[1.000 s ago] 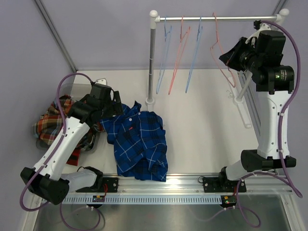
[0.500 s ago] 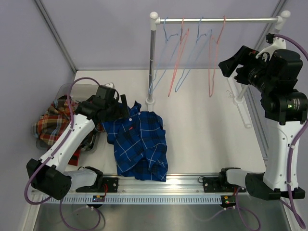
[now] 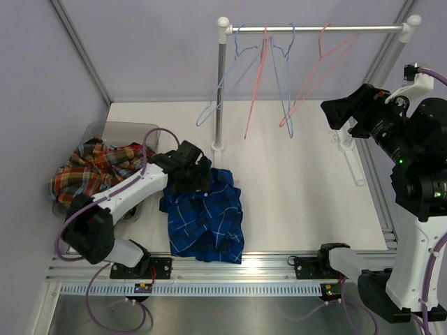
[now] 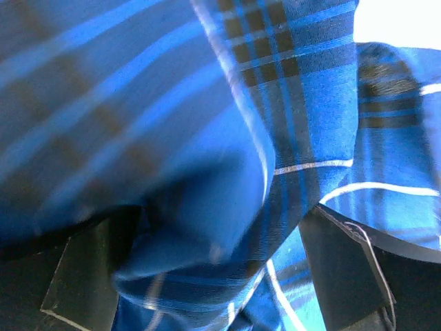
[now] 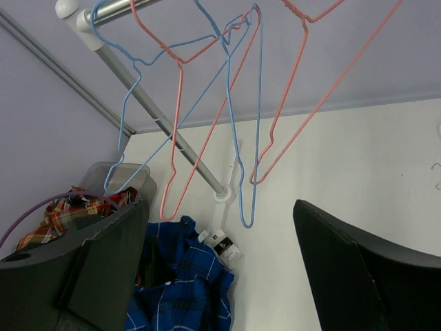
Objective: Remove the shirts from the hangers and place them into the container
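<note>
Straddling a bunched fold of the blue shirt (image 3: 206,223), the left gripper (image 3: 198,180) has its jaws wide, one finger on each side of the cloth and not closed on it. The blue shirt lies crumpled on the table (image 3: 300,181), its long axis running near to far, the far end under the gripper and the near end at the table's near edge. Just left, the container (image 3: 105,128) holds the tartan shirt (image 3: 91,171). The right gripper (image 3: 334,113), raised at the right, gapes on nothing, facing four bare hangers (image 3: 266,43) that hang tilted on the rail (image 3: 314,28).
</note>
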Tool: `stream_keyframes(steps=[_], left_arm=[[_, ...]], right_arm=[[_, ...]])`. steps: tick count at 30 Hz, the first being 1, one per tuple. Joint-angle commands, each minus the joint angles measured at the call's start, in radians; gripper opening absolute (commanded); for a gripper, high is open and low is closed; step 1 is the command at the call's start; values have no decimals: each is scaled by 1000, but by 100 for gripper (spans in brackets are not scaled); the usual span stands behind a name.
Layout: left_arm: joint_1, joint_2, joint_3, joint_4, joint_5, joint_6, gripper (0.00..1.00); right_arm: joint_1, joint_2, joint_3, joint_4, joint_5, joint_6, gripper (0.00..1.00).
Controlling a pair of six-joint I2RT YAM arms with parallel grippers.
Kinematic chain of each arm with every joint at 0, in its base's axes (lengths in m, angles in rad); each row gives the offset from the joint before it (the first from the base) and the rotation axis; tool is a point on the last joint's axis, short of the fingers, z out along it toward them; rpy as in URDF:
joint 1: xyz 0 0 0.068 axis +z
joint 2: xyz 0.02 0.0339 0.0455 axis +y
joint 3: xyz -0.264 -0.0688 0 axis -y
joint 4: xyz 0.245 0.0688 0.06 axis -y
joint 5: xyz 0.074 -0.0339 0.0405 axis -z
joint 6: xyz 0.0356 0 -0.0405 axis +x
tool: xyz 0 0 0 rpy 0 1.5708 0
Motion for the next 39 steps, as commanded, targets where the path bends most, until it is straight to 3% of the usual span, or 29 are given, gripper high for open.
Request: stream_keyframes(steps=[1, 6, 12, 15, 16, 18, 19, 24, 31, 39], left_arm=[[-46, 87, 15, 53, -61, -61, 99], [-115, 279, 40, 63, -96, -100, 99], [-147, 368, 6, 158, -92, -140, 99], [-147, 383, -15, 191, -105, -159, 72], [-147, 382, -22, 203, -107, -163, 38], [-144, 377, -26, 203, -122, -173, 9], [-143, 371, -23, 189, -134, -176, 0], [-126, 212, 26, 119, -275, -153, 0], [-65, -37, 381, -114, -556, 34, 0], [136, -66, 806, -44, -658, 349, 0]], right_arm=[[-6, -22, -26, 38, -50, -11, 95], [-5, -71, -38, 30, -62, -23, 95], [-5, -120, -81, 30, -73, -23, 95], [-5, -158, -118, 48, -110, -5, 96], [-5, -174, -123, 50, -117, -2, 95], [-5, -188, -130, 45, -120, -3, 95], [-5, -200, -130, 44, -119, -3, 95], [-6, -224, -129, 28, -131, -6, 96], [-6, -267, -158, 42, -162, 9, 96], [-5, -277, -155, 50, -185, 18, 96]])
